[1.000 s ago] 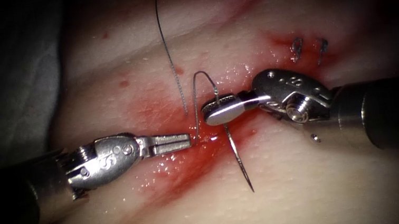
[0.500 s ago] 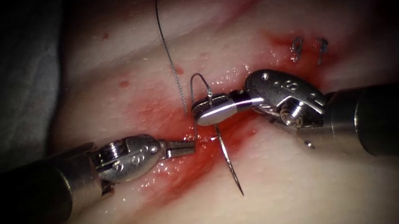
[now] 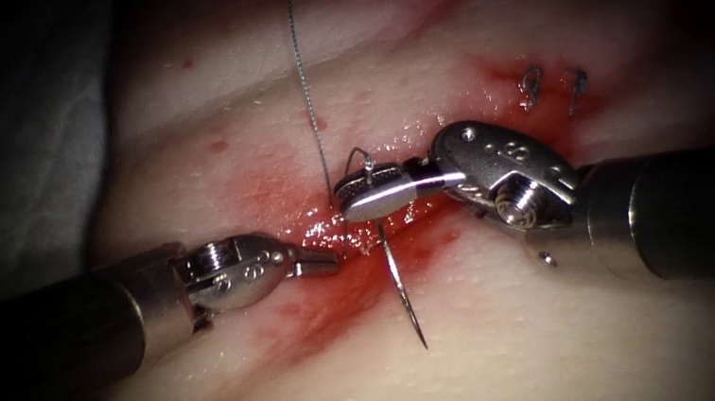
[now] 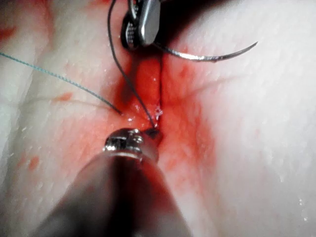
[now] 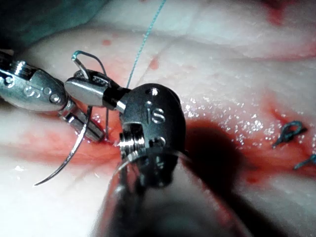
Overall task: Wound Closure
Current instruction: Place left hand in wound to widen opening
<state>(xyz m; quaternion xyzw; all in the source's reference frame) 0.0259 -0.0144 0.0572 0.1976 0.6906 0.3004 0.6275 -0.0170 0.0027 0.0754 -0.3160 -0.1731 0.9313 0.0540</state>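
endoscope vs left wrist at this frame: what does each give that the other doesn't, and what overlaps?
Endoscope view adds: cut ends of thread in the tissue, above the right tool's wrist in the picture.
Left wrist view adds: the thread running into the left claw, which looks shut on it at the cut, and a second strand entering the tissue.
Shared: right claw shut on the needle near its tail end, with the needle out of the tissue and its tip free; red fluid around the cut.
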